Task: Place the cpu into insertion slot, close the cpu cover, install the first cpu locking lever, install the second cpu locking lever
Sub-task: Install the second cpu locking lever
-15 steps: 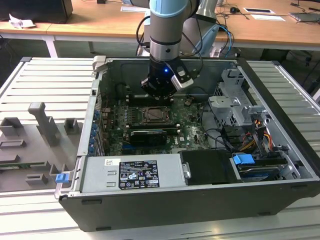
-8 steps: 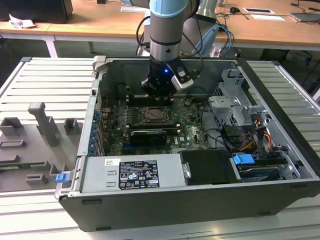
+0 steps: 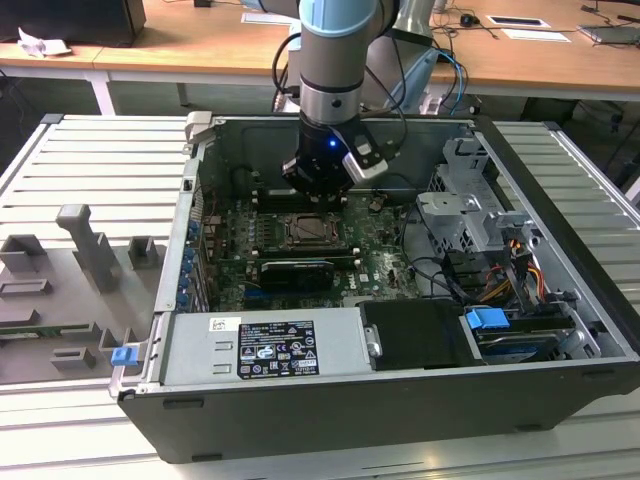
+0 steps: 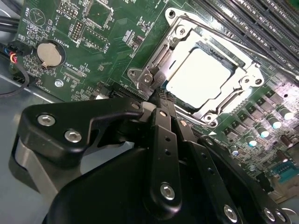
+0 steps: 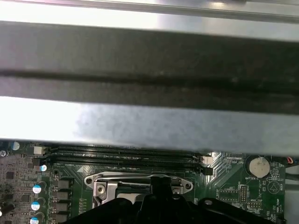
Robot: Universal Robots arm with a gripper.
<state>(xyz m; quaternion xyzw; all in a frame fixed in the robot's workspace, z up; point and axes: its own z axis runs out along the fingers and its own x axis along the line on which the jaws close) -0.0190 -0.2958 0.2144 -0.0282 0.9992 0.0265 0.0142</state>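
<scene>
Gripper (image 4: 161, 95): black linkage fills the lower half of the second wrist view; the fingers (image 4: 163, 121) run side by side and pressed together, clenched on nothing I can see, tips just at the socket frame's near edge.
Cpu (image 4: 198, 74): pale square chip lying flat in the socket, right of centre in the second wrist view.
Cpu cover (image 4: 187, 35): silvery plate folded down around the chip, which shows through its window.
Insertion slot (image 3: 315, 230): middle of the exterior view, on the green motherboard (image 4: 117, 28), directly under the arm's wrist.
Coin battery (image 4: 49, 53): round, upper left in the second wrist view, well apart from the socket.
Memory slots (image 5: 126, 156): long black rows just past the socket in the first wrist view.
Computer case (image 3: 330, 440): open, dark, lying on a ribbed grey table (image 3: 90, 160).
Desks (image 3: 200, 45): wooden, along the top of the exterior view.
</scene>
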